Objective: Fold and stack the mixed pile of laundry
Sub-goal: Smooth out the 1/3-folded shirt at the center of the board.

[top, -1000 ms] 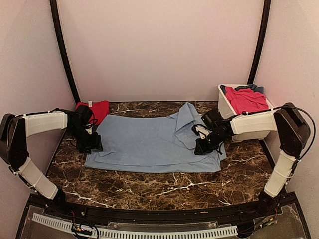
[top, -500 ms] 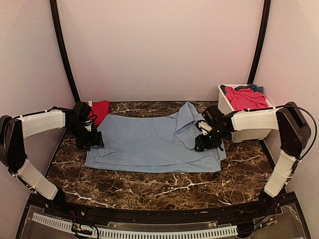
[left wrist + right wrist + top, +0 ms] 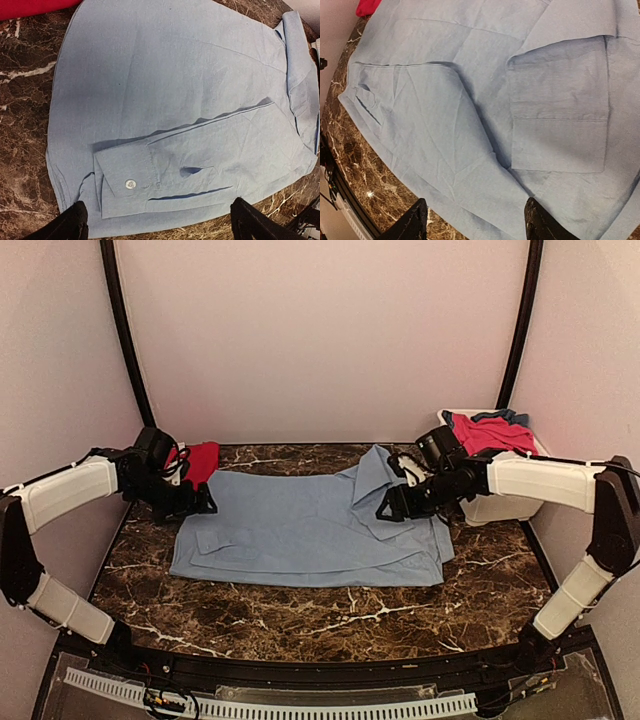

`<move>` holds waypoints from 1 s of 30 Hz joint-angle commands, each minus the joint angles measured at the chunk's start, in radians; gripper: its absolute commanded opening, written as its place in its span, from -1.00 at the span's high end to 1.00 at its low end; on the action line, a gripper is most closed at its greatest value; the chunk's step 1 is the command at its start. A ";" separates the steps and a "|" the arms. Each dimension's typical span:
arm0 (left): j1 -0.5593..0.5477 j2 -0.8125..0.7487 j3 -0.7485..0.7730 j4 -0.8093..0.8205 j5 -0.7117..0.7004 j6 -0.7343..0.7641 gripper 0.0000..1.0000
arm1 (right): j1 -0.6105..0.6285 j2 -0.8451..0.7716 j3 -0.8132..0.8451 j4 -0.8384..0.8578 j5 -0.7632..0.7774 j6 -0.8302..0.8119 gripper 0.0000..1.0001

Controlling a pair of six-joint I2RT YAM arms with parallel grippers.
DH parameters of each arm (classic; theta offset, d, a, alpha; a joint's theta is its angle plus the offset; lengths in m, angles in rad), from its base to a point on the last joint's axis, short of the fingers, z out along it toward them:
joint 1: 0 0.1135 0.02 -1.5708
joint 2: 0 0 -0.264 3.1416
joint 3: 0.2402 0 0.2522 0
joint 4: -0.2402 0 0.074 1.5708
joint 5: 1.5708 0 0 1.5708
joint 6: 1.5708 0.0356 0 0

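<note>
A large light-blue shirt (image 3: 300, 530) lies flat across the marble table, with a sleeve folded over it and its buttoned cuff (image 3: 127, 182) near the shirt's left edge. My left gripper (image 3: 197, 502) hovers above that left edge, open and holding nothing (image 3: 160, 226). Over the shirt's right part (image 3: 470, 100), my right gripper (image 3: 390, 510) is open as well, with only cloth below its fingers (image 3: 476, 222). A red piece (image 3: 200, 460) lies at the back left. A pink-red piece (image 3: 490, 437) and a darker blue piece (image 3: 512, 417) sit in the tub.
The white tub (image 3: 452, 448) stands at the back right, just behind my right arm. Pale walls enclose the table on three sides, with black posts (image 3: 125, 340) in the back corners. Bare marble (image 3: 330, 615) runs between the shirt and the near edge.
Both grippers opened and rose off the shirt. The left one moved toward the back, the right one back and slightly left. The shirt stays spread flat.
</note>
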 commanded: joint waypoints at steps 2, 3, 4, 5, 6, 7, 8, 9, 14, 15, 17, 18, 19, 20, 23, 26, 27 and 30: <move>-0.050 0.013 0.021 0.031 0.036 0.000 -0.98 | 0.045 0.008 -0.067 0.106 -0.137 0.074 -0.25; -0.058 0.020 0.019 0.042 0.038 -0.004 -0.98 | 0.046 0.013 -0.081 0.121 -0.148 0.082 -0.24; -0.074 0.034 0.019 0.045 0.038 -0.007 -0.98 | 0.045 0.021 -0.098 0.139 -0.155 0.089 -0.25; -0.080 0.042 0.017 0.053 0.035 -0.014 -0.98 | 0.045 0.032 -0.117 0.154 -0.151 0.094 -0.24; -0.089 0.057 0.014 0.060 0.036 -0.023 -0.98 | 0.041 0.048 -0.126 0.165 -0.147 0.097 -0.24; -0.092 0.063 0.002 0.077 0.044 -0.027 -0.98 | 0.037 0.065 -0.132 0.168 -0.145 0.097 -0.24; -0.094 0.075 -0.005 0.088 0.050 -0.036 -0.98 | 0.031 0.083 -0.135 0.169 -0.140 0.095 -0.23; -0.094 0.080 -0.020 0.110 0.061 -0.041 -0.98 | 0.025 0.100 -0.137 0.173 -0.131 0.093 -0.23; -0.093 0.169 -0.035 0.133 0.037 -0.066 -0.98 | -0.023 0.184 -0.162 0.205 -0.101 0.090 -0.19; -0.094 0.195 -0.034 0.125 0.030 -0.070 -0.98 | -0.026 0.198 -0.163 0.203 -0.094 0.089 -0.18; -0.093 0.222 -0.034 0.107 0.000 -0.089 -0.98 | -0.026 0.215 -0.163 0.195 -0.079 0.093 -0.18; -0.093 0.228 -0.036 0.103 -0.014 -0.101 -0.98 | -0.027 0.215 -0.167 0.195 -0.071 0.099 -0.18; -0.093 0.236 -0.042 0.101 -0.019 -0.107 -0.98 | -0.027 0.207 -0.172 0.195 -0.061 0.103 -0.18; -0.093 0.238 -0.046 0.099 -0.024 -0.116 -0.98 | -0.027 0.196 -0.179 0.196 -0.046 0.107 -0.18; -0.093 0.235 -0.062 0.096 -0.042 -0.136 -0.98 | -0.027 0.144 -0.179 0.171 0.013 0.103 -0.20; -0.090 0.217 -0.066 0.084 -0.084 -0.152 -0.98 | -0.042 0.109 -0.155 0.126 0.054 0.085 -0.22; -0.085 0.204 -0.064 0.078 -0.093 -0.159 -0.98 | -0.047 0.104 -0.148 0.116 0.055 0.079 -0.22; -0.069 0.134 -0.057 0.034 -0.160 -0.170 -0.98 | -0.049 0.085 -0.126 0.081 0.058 0.062 -0.20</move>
